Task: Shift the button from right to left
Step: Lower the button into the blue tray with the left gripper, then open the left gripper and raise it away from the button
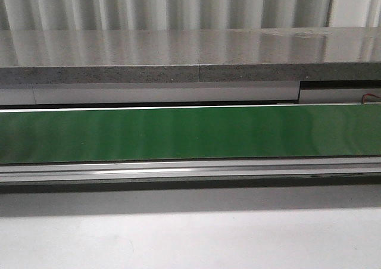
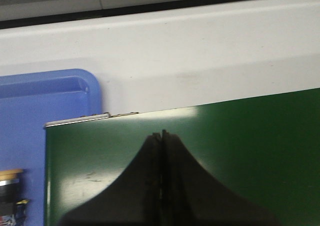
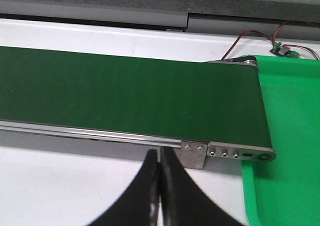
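A button [image 2: 9,196] with a yellow cap and black collar shows only partly at the edge of the left wrist view, lying in a blue tray [image 2: 30,116] beside the end of the green conveyor belt [image 2: 240,151]. My left gripper [image 2: 161,134] is shut and empty, hovering over the belt. My right gripper [image 3: 159,153] is shut and empty over the white table, just in front of the belt's frame. Neither gripper appears in the front view, which shows the bare belt [image 1: 190,133]. No button shows in the right wrist view.
A green tray [image 3: 290,136] sits at the belt's right end [image 3: 235,151], with red wires and a small circuit board [image 3: 281,49] behind it. A grey stone ledge [image 1: 178,58] runs behind the conveyor. White table [image 1: 190,239] lies in front of the belt.
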`<state>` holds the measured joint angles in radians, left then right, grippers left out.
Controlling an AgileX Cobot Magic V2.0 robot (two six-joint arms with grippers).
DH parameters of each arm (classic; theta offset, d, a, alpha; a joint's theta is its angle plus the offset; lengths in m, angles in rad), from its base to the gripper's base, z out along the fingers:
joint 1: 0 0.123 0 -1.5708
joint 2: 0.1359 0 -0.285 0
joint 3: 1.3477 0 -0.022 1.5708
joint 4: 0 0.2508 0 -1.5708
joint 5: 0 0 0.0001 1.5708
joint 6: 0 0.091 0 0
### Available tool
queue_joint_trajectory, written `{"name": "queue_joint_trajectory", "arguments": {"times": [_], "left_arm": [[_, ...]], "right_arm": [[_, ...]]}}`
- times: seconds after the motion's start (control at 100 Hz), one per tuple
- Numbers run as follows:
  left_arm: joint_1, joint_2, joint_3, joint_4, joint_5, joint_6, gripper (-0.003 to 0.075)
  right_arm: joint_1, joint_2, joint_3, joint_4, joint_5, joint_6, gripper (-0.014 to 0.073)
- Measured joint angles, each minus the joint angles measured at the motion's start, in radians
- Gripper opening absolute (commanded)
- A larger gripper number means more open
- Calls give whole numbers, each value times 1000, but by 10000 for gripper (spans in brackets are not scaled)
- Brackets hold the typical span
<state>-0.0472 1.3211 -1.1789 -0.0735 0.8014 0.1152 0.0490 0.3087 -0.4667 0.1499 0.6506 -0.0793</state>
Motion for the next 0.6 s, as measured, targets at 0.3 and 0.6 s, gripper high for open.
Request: {"name": "queue_joint_trajectory", "arguments": {"times": [0.3, 0.6], "left_arm": [[-53, -182, 180, -19, -127, -5, -20], [-54, -452, 366, -29, -238, -7, -20]], "right_arm": [[0, 0, 0, 0, 0, 0, -67], [0, 0, 0, 0, 0, 0, -67]]}}
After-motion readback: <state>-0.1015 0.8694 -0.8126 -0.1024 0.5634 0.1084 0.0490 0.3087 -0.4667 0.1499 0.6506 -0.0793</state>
